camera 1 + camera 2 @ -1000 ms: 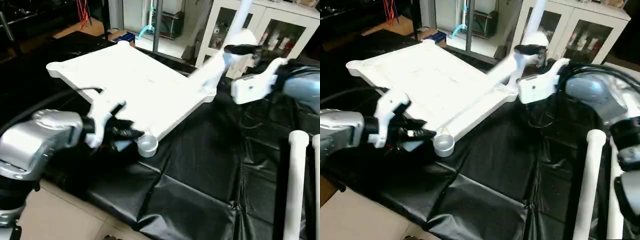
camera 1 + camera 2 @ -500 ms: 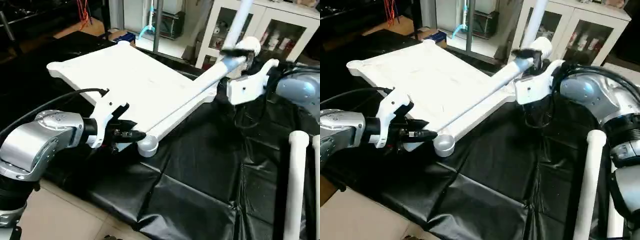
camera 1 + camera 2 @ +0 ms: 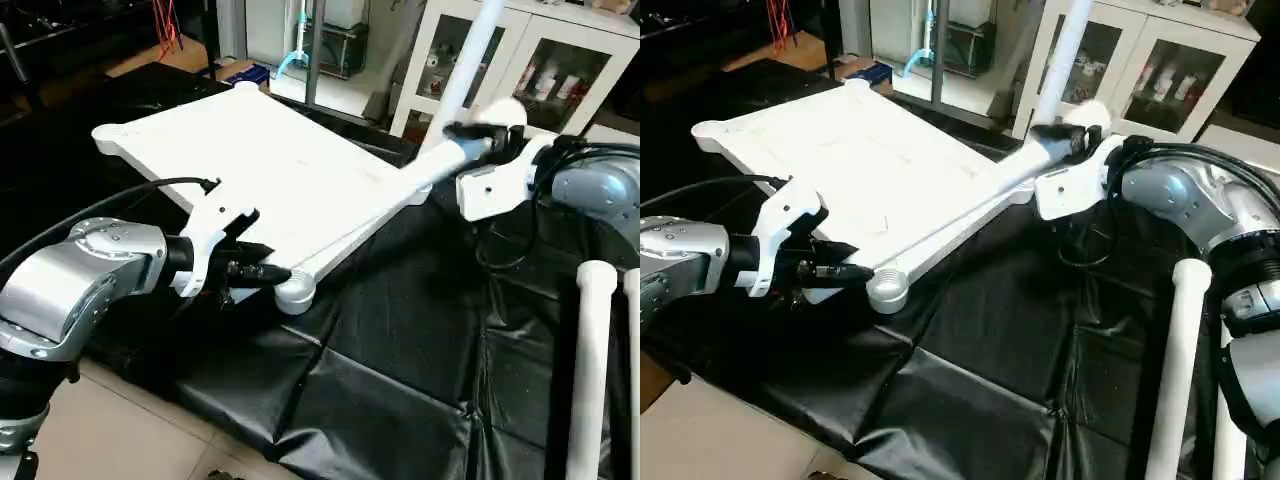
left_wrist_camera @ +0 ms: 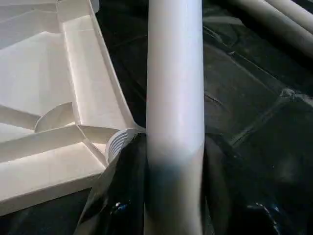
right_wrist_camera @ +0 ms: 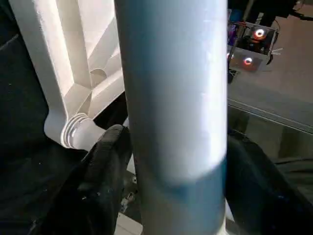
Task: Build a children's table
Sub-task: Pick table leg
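The white tabletop (image 3: 260, 160) lies on a black-draped surface, one round corner socket (image 3: 295, 292) at its near corner. A long white table leg (image 3: 980, 195) runs along the tabletop's right edge. My left gripper (image 3: 262, 272) is shut on the leg's near end, just beside that socket; its black fingers (image 4: 124, 181) hug the tube (image 4: 173, 98). My right gripper (image 3: 478, 142) is shut on the leg's far, flared end (image 3: 503, 110), and in its wrist view the tube (image 5: 171, 88) sits between both fingers. Another white leg (image 3: 468, 60) stands upright at the far right corner.
Two more white legs (image 3: 590, 370) lie at the right on the black sheet (image 3: 380, 380). A white glass-door cabinet (image 3: 565, 55) stands behind. The floor (image 3: 110, 430) shows at the near left below the draped edge.
The right gripper has closed on the leg's far end. The leg has settled lower along the tabletop's right edge. The left gripper has kept its hold by the corner socket.
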Controlling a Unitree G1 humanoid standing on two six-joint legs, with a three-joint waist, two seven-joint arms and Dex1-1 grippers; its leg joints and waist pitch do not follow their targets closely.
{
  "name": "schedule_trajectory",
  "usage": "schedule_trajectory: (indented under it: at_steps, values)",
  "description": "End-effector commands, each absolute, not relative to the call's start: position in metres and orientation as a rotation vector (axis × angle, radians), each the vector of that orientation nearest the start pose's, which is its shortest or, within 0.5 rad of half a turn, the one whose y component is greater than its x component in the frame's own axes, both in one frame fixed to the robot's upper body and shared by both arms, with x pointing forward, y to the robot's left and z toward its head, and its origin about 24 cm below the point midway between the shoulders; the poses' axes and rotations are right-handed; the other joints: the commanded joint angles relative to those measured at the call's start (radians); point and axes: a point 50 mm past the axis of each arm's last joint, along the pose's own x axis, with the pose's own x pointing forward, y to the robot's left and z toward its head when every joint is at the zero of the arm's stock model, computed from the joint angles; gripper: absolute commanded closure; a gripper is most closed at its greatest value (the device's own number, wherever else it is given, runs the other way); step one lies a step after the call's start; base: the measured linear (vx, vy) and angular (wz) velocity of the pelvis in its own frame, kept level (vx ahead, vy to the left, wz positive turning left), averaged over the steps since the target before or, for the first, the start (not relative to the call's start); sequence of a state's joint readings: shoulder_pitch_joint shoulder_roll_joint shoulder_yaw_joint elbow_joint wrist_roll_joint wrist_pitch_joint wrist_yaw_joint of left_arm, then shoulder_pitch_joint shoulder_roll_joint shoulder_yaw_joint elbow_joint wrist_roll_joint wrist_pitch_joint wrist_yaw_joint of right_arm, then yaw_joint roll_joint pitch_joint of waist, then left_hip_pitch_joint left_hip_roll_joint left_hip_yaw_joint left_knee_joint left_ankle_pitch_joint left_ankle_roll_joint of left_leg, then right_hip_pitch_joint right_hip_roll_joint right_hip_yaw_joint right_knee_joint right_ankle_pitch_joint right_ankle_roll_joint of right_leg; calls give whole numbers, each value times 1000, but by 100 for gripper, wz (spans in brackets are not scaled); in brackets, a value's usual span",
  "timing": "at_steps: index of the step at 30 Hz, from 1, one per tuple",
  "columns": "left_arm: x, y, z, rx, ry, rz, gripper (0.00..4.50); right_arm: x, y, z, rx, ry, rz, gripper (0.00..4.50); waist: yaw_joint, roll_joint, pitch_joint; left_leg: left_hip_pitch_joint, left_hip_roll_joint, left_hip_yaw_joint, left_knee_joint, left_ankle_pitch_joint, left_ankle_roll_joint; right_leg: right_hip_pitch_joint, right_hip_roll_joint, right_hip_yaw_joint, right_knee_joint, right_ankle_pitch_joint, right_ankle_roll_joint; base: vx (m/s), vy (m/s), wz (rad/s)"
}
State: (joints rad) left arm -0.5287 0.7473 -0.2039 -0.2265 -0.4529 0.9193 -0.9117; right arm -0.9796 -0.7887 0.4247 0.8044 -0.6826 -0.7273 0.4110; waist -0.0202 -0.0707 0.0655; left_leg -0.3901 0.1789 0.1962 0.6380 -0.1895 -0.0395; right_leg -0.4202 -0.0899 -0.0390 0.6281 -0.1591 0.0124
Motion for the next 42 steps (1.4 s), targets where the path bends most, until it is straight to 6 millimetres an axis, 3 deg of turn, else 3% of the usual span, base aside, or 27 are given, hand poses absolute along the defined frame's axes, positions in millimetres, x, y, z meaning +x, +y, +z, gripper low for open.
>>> schedule_trajectory:
  at_steps: [1,6,16,19,23,26,27,30,32,34,39,40,42]
  values:
    - [281,159,170,352,420,-1094,309,367,-213,182,-1710,-239,754,207,1,14,-74,18,35,-18,-71,-312,-23,42,-25,28,-61,-255,-222,0,0,0]
    - [283,162,175,359,410,-1099,309,368,-211,181,-1698,-241,757,253,2,17,-74,19,35,-18,-72,-314,-25,42,-25,28,-60,-245,-231,0,0,0]
    - [286,169,177,374,399,-1055,309,367,-212,175,-1679,-232,773,259,4,14,-74,18,35,-18,-72,-313,-27,43,-25,28,-58,-239,-232,0,0,0]
    - [300,174,187,334,340,-943,239,367,-213,173,-1673,-226,777,261,6,16,-73,21,34,-17,-71,-325,-27,40,-24,28,-62,-253,-234,0,0,0]
    - [308,181,211,294,235,-897,228,366,-216,169,-1665,-209,782,262,8,14,-75,20,32,-19,-72,-325,-31,43,-24,26,-61,-259,-222,0,0,0]
    - [311,185,227,233,156,-875,188,365,-217,167,-1655,-198,783,263,7,9,-75,17,32,-17,-69,-316,-28,42,-23,26,-60,-250,-228,0,0,0]
    - [314,188,240,189,72,-856,188,364,-219,165,-1648,-186,787,263,8,13,-76,18,33,-18,-69,-308,-26,43,-25,27,-61,-237,-231,0,0,0]
    - [323,208,277,17,-206,-704,171,363,-226,153,-1474,-97,763,263,7,-2,-78,17,29,-13,-65,-315,-6,46,-21,27,-64,-231,-236,0,0,0]
    - [325,220,288,-52,-317,-613,169,362,-230,145,-1329,-37,737,263,12,0,-79,16,34,-17,-66,-302,4,47,-28,27,-62,-235,-233,0,0,0]
    - [325,230,292,-90,-374,-534,169,359,-232,135,-1254,7,732,263,9,-11,-78,10,37,-18,-68,-281,16,50,-27,27,-60,-228,-231,0,0,0]
    - [319,244,298,-181,-477,-454,169,350,-233,115,-1141,51,729,264,24,-10,-78,16,42,-16,-70,-257,8,44,-33,27,-61,-232,-234,0,0,0]
    - [320,256,296,-225,-482,-374,169,347,-229,111,-1037,39,685,264,23,-9,-77,19,41,-14,-71,-269,4,43,-29,28,-63,-235,-230,0,0,0]
    - [323,262,292,-230,-451,-320,133,347,-226,112,-962,27,653,264,24,-12,-76,19,41,-17,-74,-285,0,42,-28,28,-63,-253,-216,0,0,0]
